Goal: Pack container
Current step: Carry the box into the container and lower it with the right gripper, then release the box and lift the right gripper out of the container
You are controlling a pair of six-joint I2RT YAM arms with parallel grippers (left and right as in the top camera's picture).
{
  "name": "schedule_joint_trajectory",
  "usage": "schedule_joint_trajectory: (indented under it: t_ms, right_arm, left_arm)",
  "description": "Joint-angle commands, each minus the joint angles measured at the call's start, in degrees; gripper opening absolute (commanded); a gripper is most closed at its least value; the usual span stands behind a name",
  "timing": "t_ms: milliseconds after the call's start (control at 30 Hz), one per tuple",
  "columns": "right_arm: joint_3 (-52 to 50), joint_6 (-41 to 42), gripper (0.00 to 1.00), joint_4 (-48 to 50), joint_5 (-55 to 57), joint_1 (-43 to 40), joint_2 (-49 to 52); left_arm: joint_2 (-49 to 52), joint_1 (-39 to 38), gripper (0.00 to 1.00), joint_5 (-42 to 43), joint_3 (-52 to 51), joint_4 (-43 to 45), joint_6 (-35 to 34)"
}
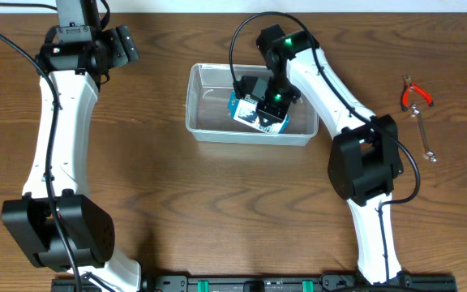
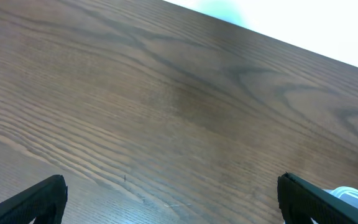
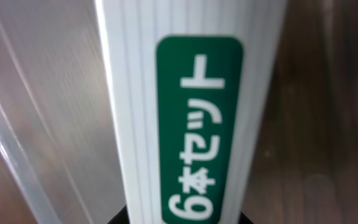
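The clear plastic container (image 1: 207, 130) stands on the wood table at centre back. My right gripper (image 1: 267, 101) reaches down into its right half and is opening around a small blue-and-white box (image 1: 259, 115). In the right wrist view the box (image 3: 191, 112) fills the frame, white with a green label, between my dark jaws (image 3: 182, 219), with the container's clear wall (image 3: 17, 155) to its left. My left gripper (image 1: 124, 45) is open and empty at the far left back, well apart from the container. Its fingers (image 2: 173, 205) frame bare wood.
Red-handled pliers (image 1: 416, 93) and a metal wrench (image 1: 424, 138) lie on the table at the far right. A corner of the container (image 2: 353, 196) shows at the lower right of the left wrist view. The table's back edge is just behind the left gripper.
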Motion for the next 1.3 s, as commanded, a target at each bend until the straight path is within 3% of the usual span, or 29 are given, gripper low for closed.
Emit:
schedule_joint_trajectory:
  t_ms: [0,100,300,400,867,1267]
  right_arm:
    - [-0.31,-0.81,0.2,0.07,-0.72,0.37,-1.22]
    - [-0.31,-0.81,0.31,0.09,-0.72,0.37,-1.22]
    - [-0.31,-0.74,0.64,0.09,-0.72,0.37,-1.22]
    - [-0.31,0.55,0.68,1.16,-0.37,0.37,-1.22]
    - [-0.28,10.86,0.76,11.78,12.81,0.15,-1.22]
    - [3.67,19.96,0.77,10.84,13.86,-0.28,-5.92]
  left_arm:
    - [0.79,0.13,0.98,-0.92,0.31,0.0,0.76]
    - [0.79,0.13,0.98,-0.92,0.31,0.0,0.76]
    - [0.79,0.13,0.98,-0.94,0.31,0.0,0.79]
    - [0.79,0.13,0.98,-0.92,0.31,0.0,0.79]
    - [0.79,0.13,0.98,-0.94,0.31,0.0,0.79]
    - [0.79,0.13,0.98,-0.94,0.31,0.0,0.79]
